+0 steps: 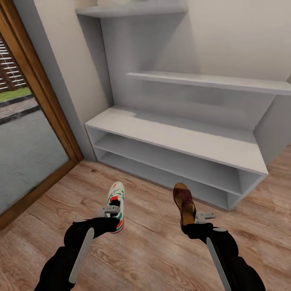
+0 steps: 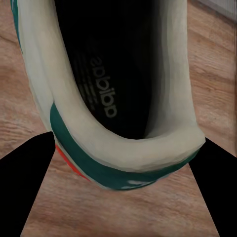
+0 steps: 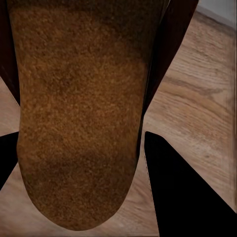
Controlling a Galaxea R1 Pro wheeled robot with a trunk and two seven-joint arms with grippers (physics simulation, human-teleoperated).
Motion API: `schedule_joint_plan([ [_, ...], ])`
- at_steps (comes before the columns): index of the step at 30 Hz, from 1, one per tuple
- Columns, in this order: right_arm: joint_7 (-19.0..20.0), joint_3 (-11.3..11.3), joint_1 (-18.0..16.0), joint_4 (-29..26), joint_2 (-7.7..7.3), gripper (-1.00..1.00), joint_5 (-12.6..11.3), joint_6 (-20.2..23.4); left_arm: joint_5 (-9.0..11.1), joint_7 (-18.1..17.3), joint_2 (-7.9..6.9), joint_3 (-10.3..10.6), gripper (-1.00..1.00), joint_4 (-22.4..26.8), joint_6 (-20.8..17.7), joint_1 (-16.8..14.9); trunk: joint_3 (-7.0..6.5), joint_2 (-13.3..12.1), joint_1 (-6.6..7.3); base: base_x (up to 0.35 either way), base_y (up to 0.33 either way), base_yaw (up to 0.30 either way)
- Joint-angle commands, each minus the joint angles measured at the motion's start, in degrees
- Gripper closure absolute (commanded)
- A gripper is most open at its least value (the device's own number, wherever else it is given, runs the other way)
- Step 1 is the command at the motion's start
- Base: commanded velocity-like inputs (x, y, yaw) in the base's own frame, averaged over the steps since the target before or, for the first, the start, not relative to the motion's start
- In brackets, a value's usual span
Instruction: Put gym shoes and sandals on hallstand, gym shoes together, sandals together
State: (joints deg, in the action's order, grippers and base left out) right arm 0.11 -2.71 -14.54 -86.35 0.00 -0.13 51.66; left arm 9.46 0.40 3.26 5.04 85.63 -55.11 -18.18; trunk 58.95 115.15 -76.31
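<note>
Left gripper (image 1: pixel 110 211) clamped on the gym shoe (image 1: pixel 117 206) heel, right gripper (image 1: pixel 202 217) clamped on the sandal (image 1: pixel 184 203) heel, both carried above the corridor floor (image 1: pixel 153 246). Best kept level and set well back on the hallstand (image 1: pixel 173 137) ahead. Glass door (image 1: pixel 28 133) far left; path clear.

The light is soft and even, with no glare. Daylight comes through the glass door (image 1: pixel 24 153). Pale shadows lie under the shelves of the hallstand (image 1: pixel 178 137). The head view is a bit soft. Both wrist views are blurry up close, with black corners.
</note>
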Motion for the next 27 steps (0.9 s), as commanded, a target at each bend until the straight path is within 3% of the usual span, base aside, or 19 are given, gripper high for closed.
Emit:
schedule_joint_plan([
  [1, -0.2, 0.0, 0.0, 0.0, 0.00, 1.00, -0.1, 0.3, 0.2, 0.0, 0.00, 0.0, 1.00, 0.1, -0.3, 0.0, -0.02, 0.0, 0.01, 0.000, 0.000, -0.257],
  [23, -0.2, -0.1, 0.0, 0.0, 0.00, 1.00, -0.1, 0.3, 0.2, 0.0, -0.01, 0.0, 1.00, 0.0, -0.3, 0.0, -1.29, 0.0, 0.01, 0.000, 0.000, -0.257],
  [27, -0.2, 0.0, 0.0, 0.0, 0.00, 1.00, -0.1, 0.3, 0.2, 0.0, 0.01, 0.9, 1.00, 0.1, -0.3, 0.0, -1.52, 0.0, 0.01, 0.000, 0.000, -0.256],
])
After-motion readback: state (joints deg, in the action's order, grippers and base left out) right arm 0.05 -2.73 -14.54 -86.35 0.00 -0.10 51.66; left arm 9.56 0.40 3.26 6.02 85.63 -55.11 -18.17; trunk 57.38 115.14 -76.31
